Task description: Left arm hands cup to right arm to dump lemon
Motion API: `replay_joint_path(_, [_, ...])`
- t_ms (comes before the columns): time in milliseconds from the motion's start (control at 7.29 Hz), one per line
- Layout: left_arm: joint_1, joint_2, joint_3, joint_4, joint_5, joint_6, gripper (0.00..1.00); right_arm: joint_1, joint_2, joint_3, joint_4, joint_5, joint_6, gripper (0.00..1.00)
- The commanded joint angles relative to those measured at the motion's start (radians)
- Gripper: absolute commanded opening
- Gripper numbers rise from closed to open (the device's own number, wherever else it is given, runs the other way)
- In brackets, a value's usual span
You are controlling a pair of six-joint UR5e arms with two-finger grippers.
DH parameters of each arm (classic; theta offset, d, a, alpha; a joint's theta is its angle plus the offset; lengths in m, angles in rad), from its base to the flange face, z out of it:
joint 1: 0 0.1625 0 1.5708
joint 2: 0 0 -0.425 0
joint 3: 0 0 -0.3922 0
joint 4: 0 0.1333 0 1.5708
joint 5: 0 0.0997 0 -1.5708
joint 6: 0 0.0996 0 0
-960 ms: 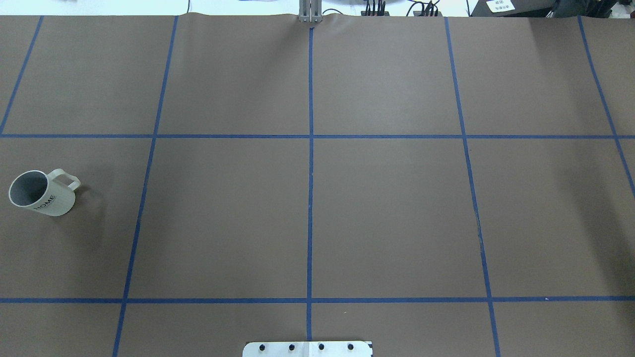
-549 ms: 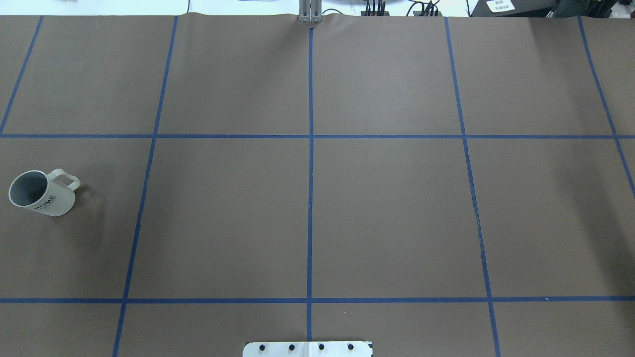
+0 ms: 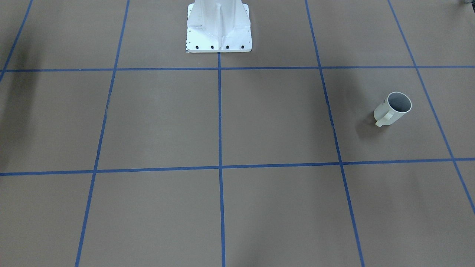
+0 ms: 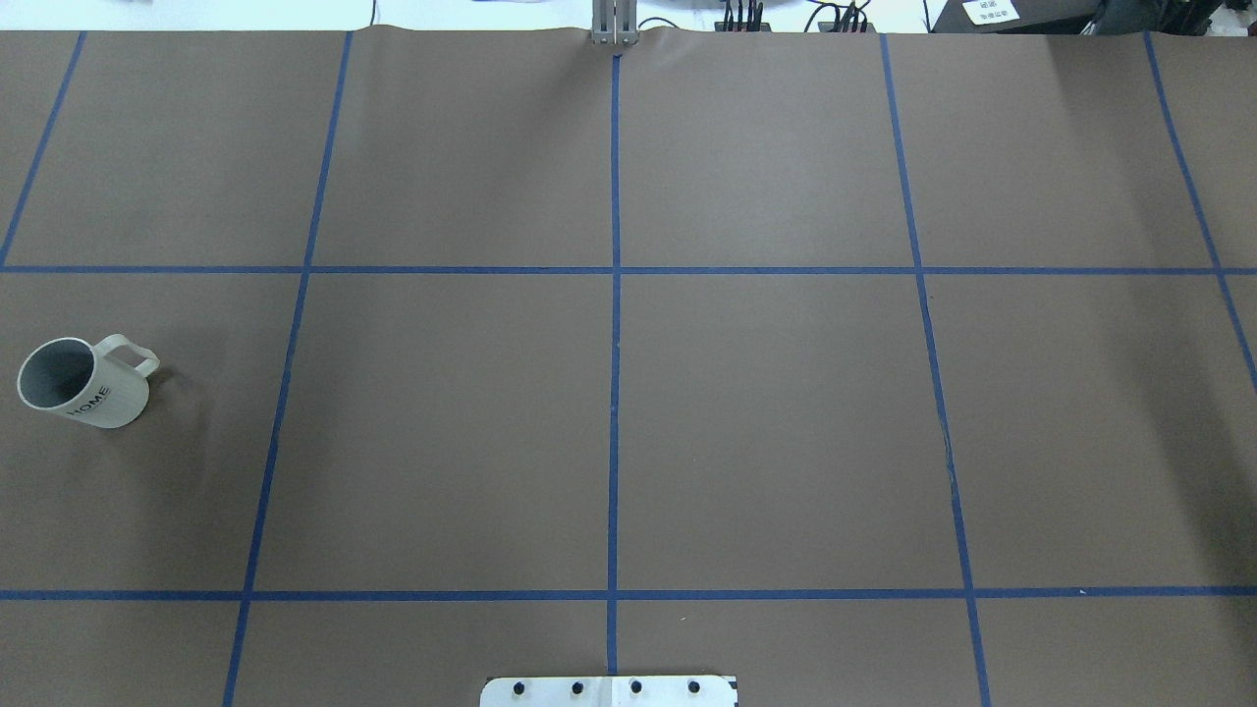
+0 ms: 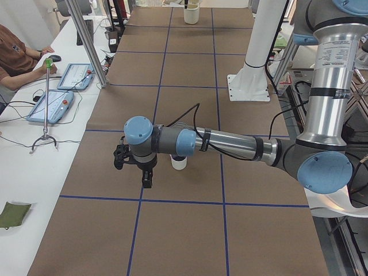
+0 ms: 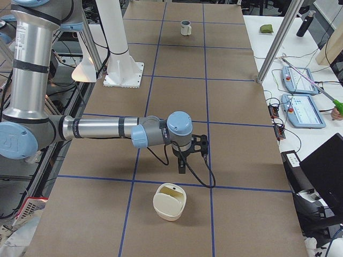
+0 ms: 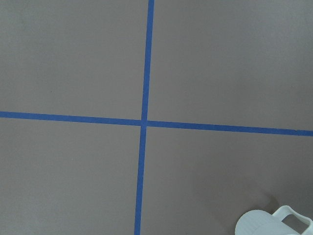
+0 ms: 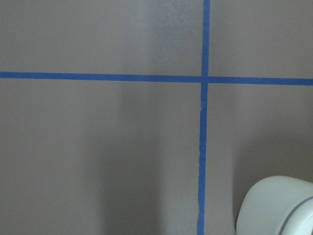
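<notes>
Spanning all views: brown table [image 4: 766, 422], blue tape grid [image 4: 614, 393], wide open squares around centre; left arm [image 5: 230, 144], left gripper [image 5: 135, 169]; right arm [image 6: 102, 128], right gripper [image 6: 190, 155]: open or closed, cannot tell; cup [image 4: 83, 383]: upright, 9 o'clock of overhead centre, near that edge.

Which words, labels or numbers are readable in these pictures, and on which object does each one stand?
"HOME": black letters on the side of the cup, readable in the overhead view.
Paper label beyond the table's far edge: it has printed lines, but they are too small to read.
Control tablet on the side bench: its screen is too blurred to read.
No other text can be read in any view.
</notes>
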Motion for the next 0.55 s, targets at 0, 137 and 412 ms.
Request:
replay_joint_path(0, [-0.005,0.006,-0.031,-0.002,0.001,-0.003,1.00,0.000,-0.006,0.003,0.067,0.043,-0.002,1.00])
replay_joint_path(137, [-0.002,0.045,-0.042,-0.004,0.025,0.004,1.00,0.000,0.004,-0.002,0.070,0.026,0.006,1.00])
replay_joint_path(412, [0.000,0.047,-0.056,-0.010,0.022,-0.001,1.00,0.000,0.004,-0.005,0.065,-0.003,0.000,1.00])
